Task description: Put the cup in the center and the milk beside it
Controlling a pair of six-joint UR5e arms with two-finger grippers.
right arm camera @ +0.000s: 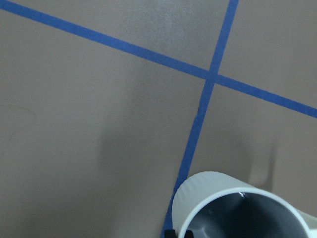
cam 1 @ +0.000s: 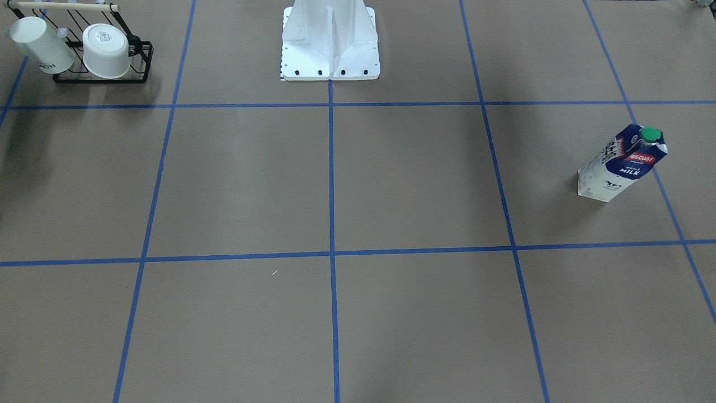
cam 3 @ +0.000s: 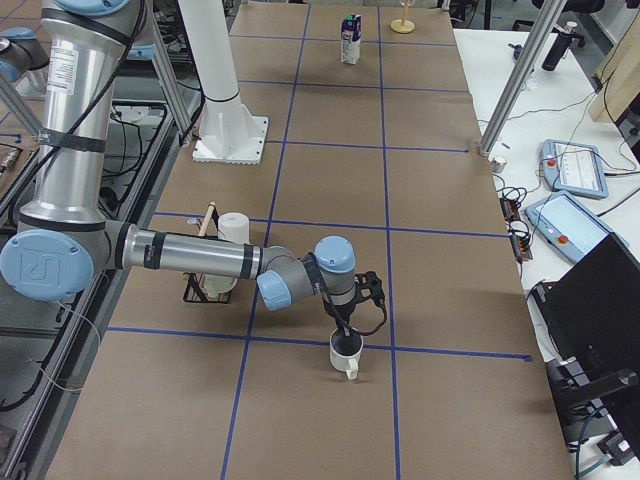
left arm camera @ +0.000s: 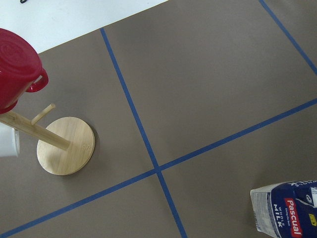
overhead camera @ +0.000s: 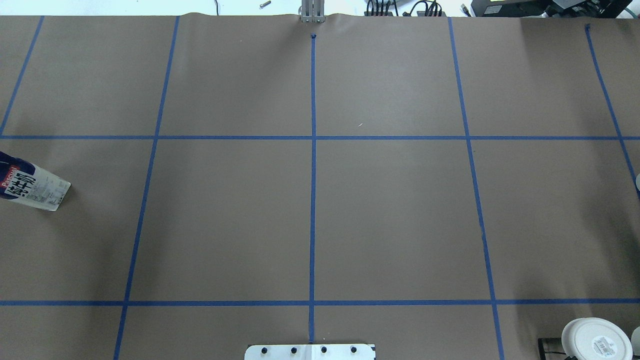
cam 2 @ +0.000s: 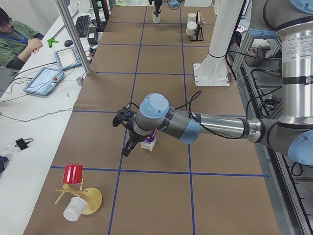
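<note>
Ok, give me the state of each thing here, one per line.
milk: upright, closed
cup: upright, under the right gripper
red cup: upside down on the wooden stand
white handleless cup: tipped, base up, on the black rack
left gripper: cannot tell
right gripper: closed on the cup

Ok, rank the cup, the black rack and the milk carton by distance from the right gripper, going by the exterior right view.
1. cup, directly under the right gripper.
2. black rack, beside the arm, on the robot's side.
3. milk carton, at the table's far end.
</note>
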